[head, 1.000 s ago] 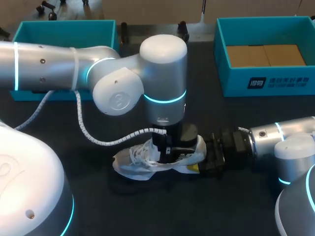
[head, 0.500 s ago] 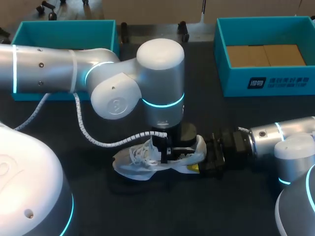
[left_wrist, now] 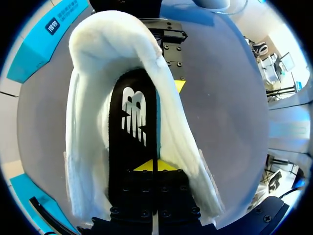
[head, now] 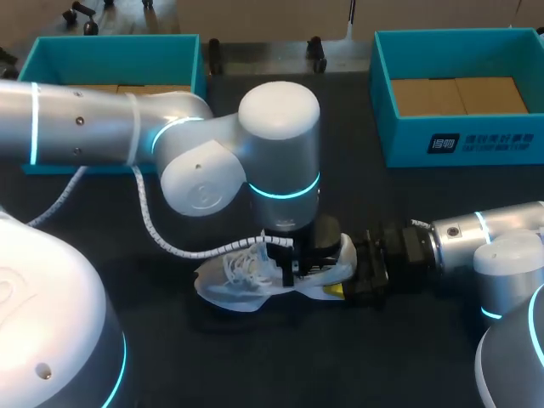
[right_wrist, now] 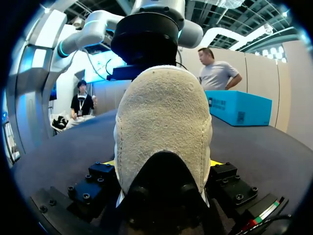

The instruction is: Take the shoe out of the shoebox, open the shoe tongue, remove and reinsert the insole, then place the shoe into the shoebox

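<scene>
Shoe [head: 234, 280], white, is seen standing on its sole on the dark table [head: 280, 365], toe toward the left arm's side and heel toward the right arm's. It is outside both boxes. The left box [head: 115, 42] and the right box [head: 459, 140], both teal, are set at the far corners, well apart from the shoe.

The left gripper [head: 289, 268] is lowered from above into the shoe's opening. In the left wrist view its fingers [left_wrist: 142, 196] are pressed together over the black insole [left_wrist: 122, 161], which lies inside the shoe [left_wrist: 88, 122]. Whether the insole is actually nipped cannot be told. The yellow point of the left gripper [left_wrist: 154, 166] is right on the insole.

The right gripper [head: 344, 285] is brought in level from the right. In the right wrist view the heel of the shoe [right_wrist: 164, 112] is clamped between its fingers, with a yellow tip touching on each side of the right gripper [right_wrist: 164, 164]. White laces [head: 246, 265] are bunched loose over the front of the shoe.
</scene>
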`<action>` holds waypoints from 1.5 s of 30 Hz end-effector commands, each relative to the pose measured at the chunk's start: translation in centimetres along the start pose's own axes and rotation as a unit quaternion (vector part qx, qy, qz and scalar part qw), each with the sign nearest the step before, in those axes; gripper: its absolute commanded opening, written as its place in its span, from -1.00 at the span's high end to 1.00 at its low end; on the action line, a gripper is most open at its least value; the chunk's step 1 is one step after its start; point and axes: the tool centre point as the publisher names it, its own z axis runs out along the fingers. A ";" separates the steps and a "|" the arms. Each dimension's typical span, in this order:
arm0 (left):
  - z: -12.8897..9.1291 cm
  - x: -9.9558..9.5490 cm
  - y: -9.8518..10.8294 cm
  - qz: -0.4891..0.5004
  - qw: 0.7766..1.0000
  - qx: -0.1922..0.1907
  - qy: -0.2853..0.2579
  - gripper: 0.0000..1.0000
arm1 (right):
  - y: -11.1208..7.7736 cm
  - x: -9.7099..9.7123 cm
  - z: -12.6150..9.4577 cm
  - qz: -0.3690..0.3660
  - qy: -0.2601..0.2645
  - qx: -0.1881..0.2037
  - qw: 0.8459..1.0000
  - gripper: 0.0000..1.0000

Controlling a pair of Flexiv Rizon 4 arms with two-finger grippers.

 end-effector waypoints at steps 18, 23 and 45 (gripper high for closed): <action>1.1 -1.7 -0.2 -0.022 0.997 0.023 -0.066 0.21 | 0.1 0.1 0.2 0.001 -0.001 0.002 1.000 1.00; 0.9 -2.0 -0.3 -0.031 0.995 0.029 -0.093 0.19 | 0.1 0.1 0.2 0.001 -0.001 0.002 1.000 1.00; 0.6 -5.0 0.1 -0.082 0.987 0.013 -0.135 1.00 | 0.1 0.1 0.2 0.001 -0.001 0.002 1.000 1.00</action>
